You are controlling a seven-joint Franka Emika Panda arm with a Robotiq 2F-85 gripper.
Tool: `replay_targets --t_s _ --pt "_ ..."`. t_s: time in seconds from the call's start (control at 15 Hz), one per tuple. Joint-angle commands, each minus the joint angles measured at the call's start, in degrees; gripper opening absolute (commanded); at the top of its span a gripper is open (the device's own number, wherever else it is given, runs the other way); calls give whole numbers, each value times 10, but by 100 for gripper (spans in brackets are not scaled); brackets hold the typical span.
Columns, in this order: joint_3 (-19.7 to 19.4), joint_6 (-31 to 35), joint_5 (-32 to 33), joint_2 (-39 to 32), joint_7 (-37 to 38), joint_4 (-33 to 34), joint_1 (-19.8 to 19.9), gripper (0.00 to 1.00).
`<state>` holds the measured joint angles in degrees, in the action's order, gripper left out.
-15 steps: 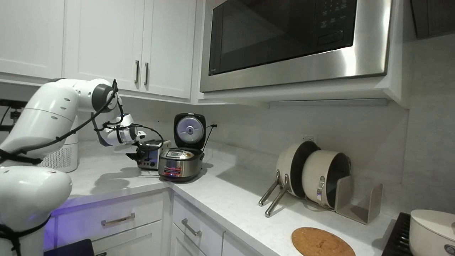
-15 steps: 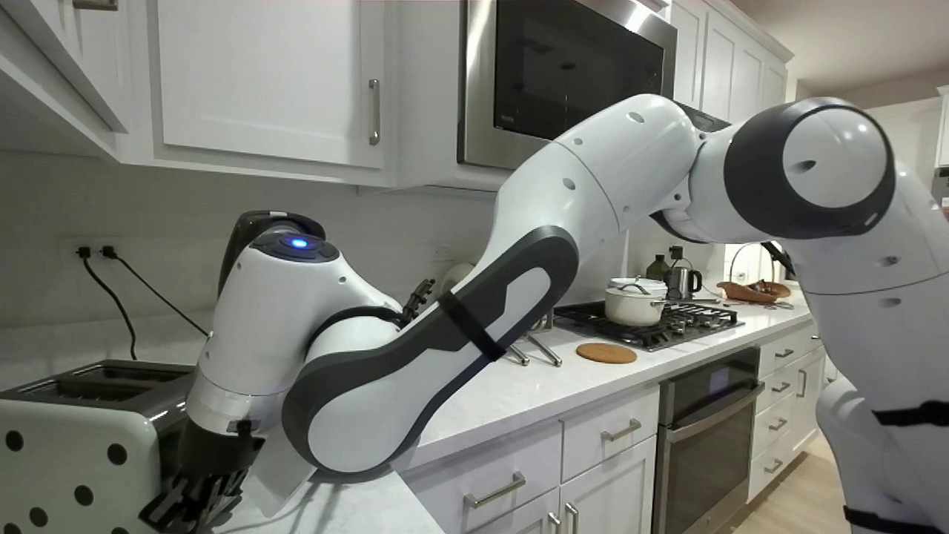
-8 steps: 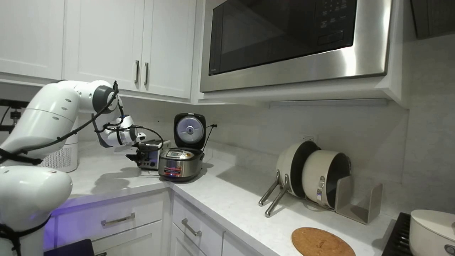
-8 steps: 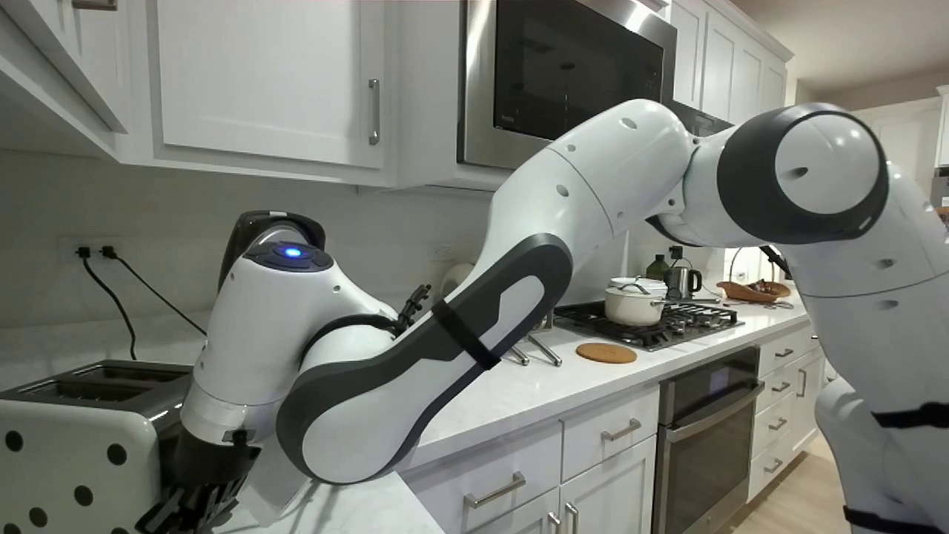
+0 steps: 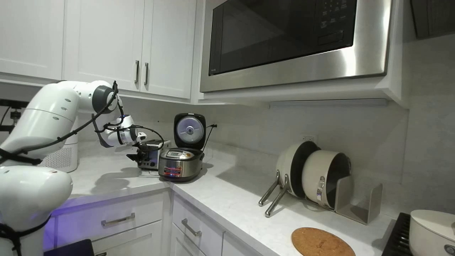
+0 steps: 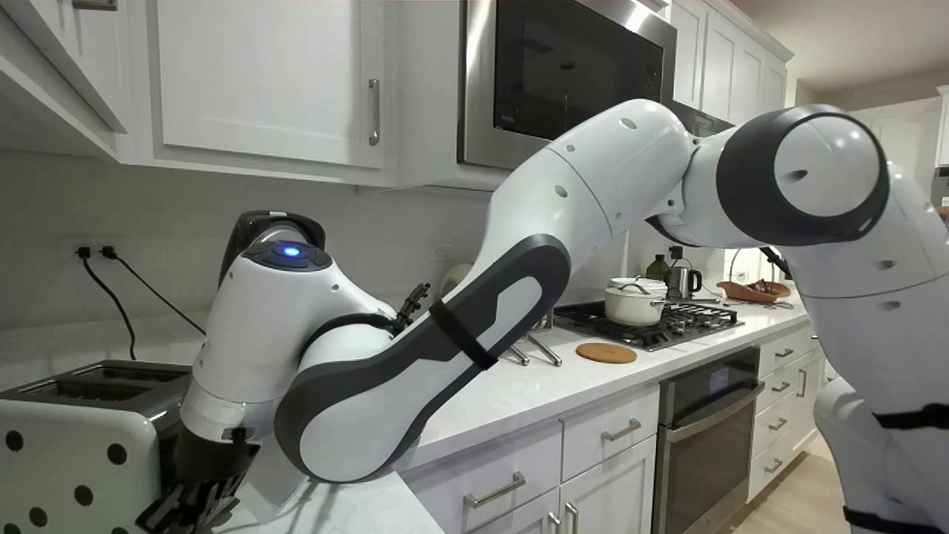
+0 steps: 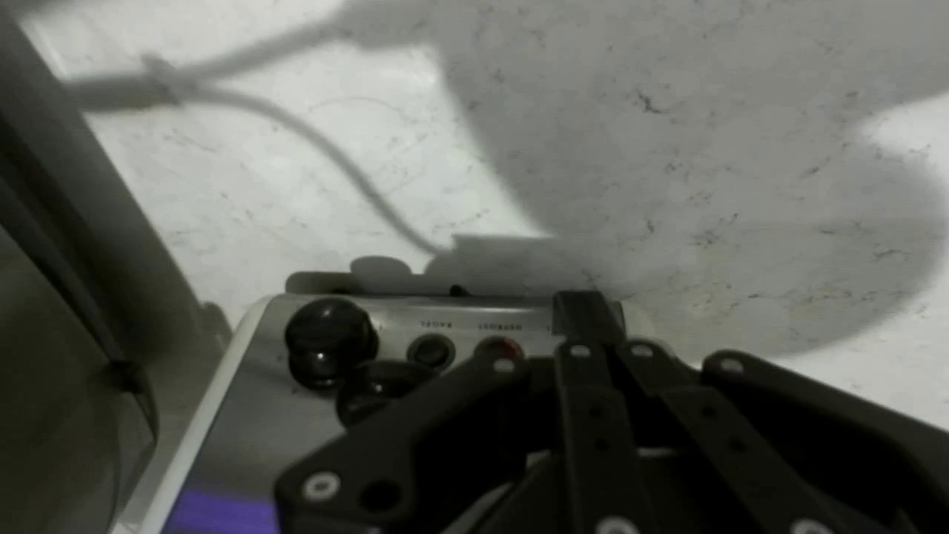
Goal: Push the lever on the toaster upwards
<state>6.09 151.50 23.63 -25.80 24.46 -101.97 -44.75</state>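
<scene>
Currently | toaster (image 7: 248, 423) | upright, just beside pincer (image 7: 589, 317) | contact unclear

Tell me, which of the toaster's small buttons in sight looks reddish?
In the wrist view, the DEFROST button, partly behind the claw, shows red; the BAGEL button, farther from the claw, looks black.

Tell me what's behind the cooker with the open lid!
In an exterior view, the toaster peeks out behind the cooker, with a plug on the wall. From there, the cooker hides some of the toaster and anything tucked close behind.
</scene>
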Motion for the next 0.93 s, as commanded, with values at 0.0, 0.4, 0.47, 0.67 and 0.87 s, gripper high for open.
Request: replay_targets --t_s 0.0,0.4,0.47,0.67,0.87 --pt "-13 -2 8 -7 7 18 -12 0" --pt "-22 0 12 -6 9 19 -17 0" --pt "-22 0 12 -5 9 19 -17 0" --pt "-24 -2 12 -5 8 21 -19 0" --pt "-23 -3 9 -6 6 21 -18 0"
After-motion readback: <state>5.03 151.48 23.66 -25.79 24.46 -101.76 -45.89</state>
